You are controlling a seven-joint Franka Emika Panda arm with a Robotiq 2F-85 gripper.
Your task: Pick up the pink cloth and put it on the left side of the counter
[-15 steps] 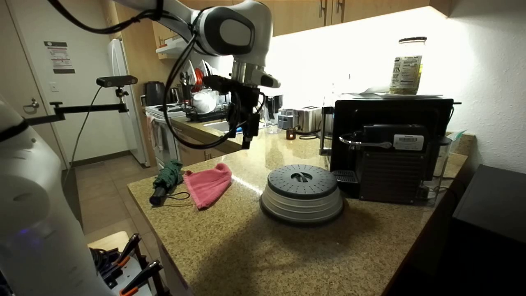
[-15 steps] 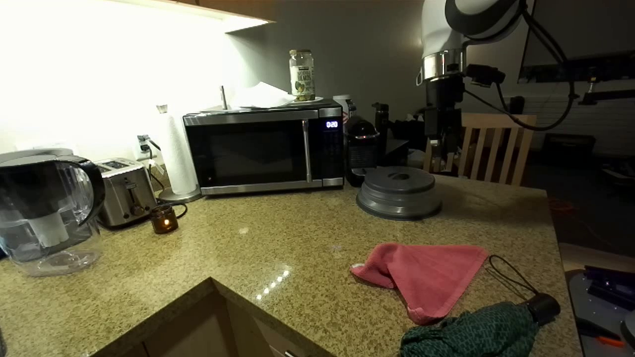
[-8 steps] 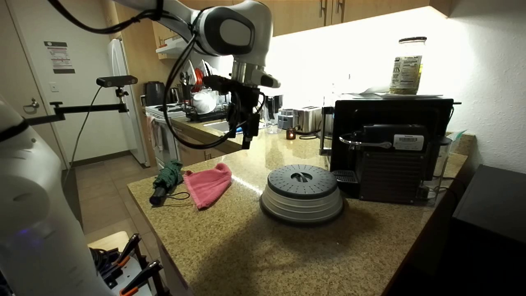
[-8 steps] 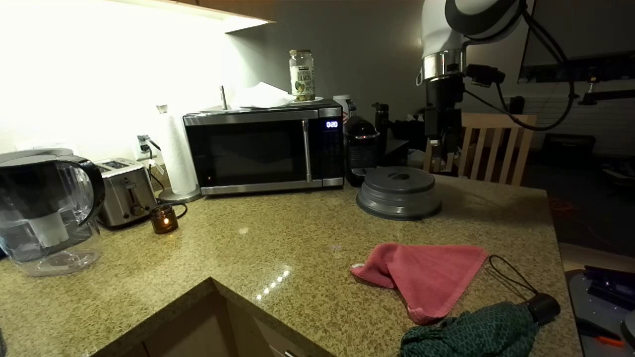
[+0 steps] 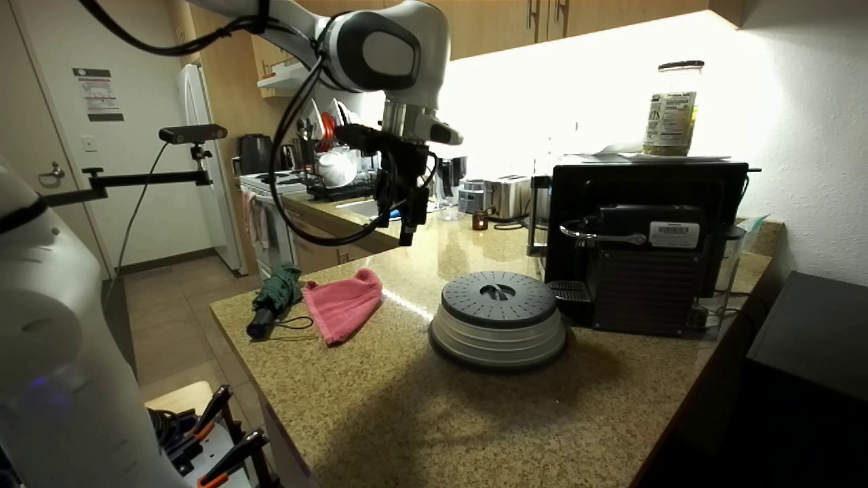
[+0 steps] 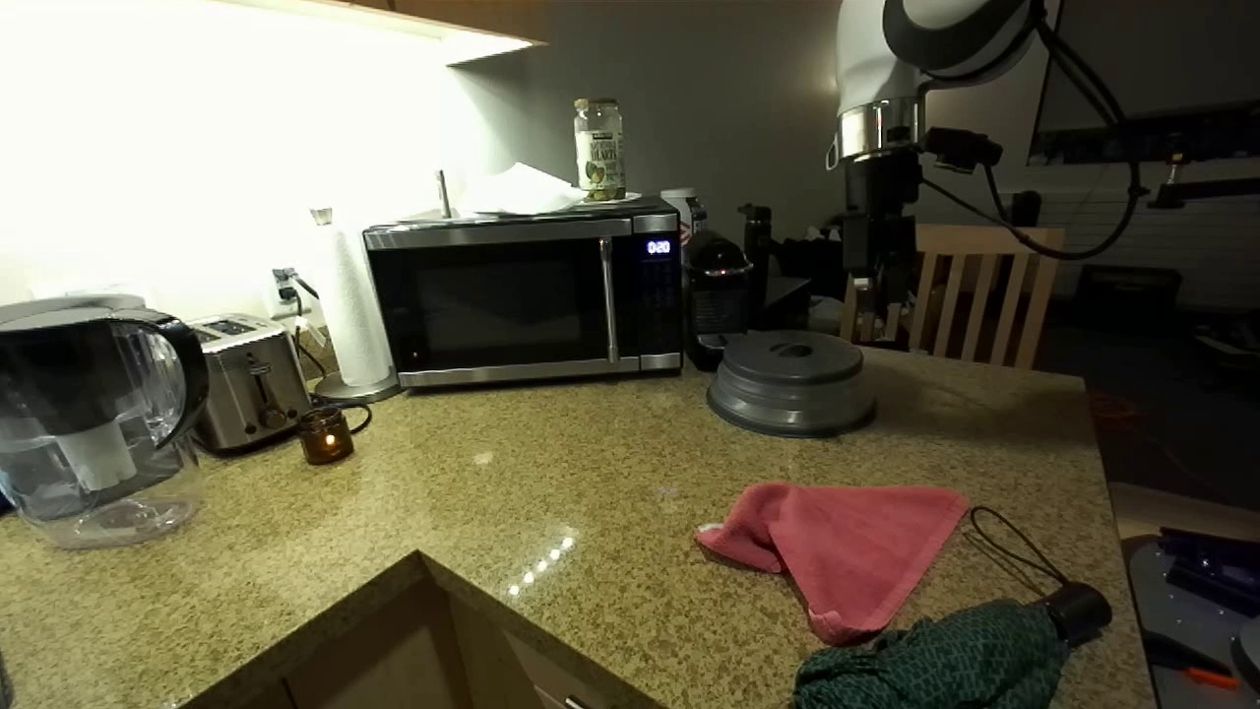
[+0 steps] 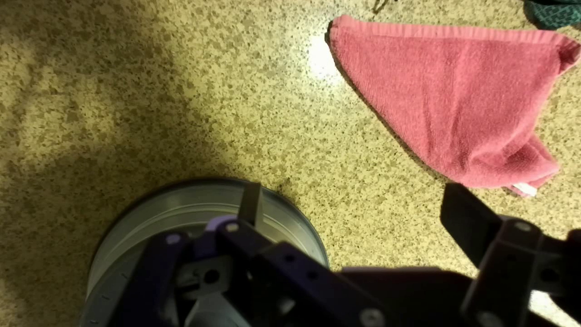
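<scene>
The pink cloth (image 5: 344, 305) lies crumpled on the speckled counter (image 5: 380, 413), beside a dark green folded umbrella. In an exterior view one corner of the cloth (image 6: 856, 551) is bunched up and the rest spreads flat. My gripper (image 5: 400, 227) hangs well above the worktop, pointing down. From the wrist, the gripper (image 7: 352, 195) shows its fingers wide apart with bare counter and the rim of the grey cover seen between them. The cloth (image 7: 445, 95) sits ahead and to the right in that view, apart from the fingers.
A round grey collapsible cover (image 5: 498, 325) stands on the counter, partly under the left finger in the wrist view. The umbrella (image 6: 945, 655) lies by the counter edge. Microwave (image 6: 522, 305), coffee machine (image 5: 647, 271), toaster (image 6: 254, 379), lit candle (image 6: 325, 436) and pitcher (image 6: 89, 423) line the back.
</scene>
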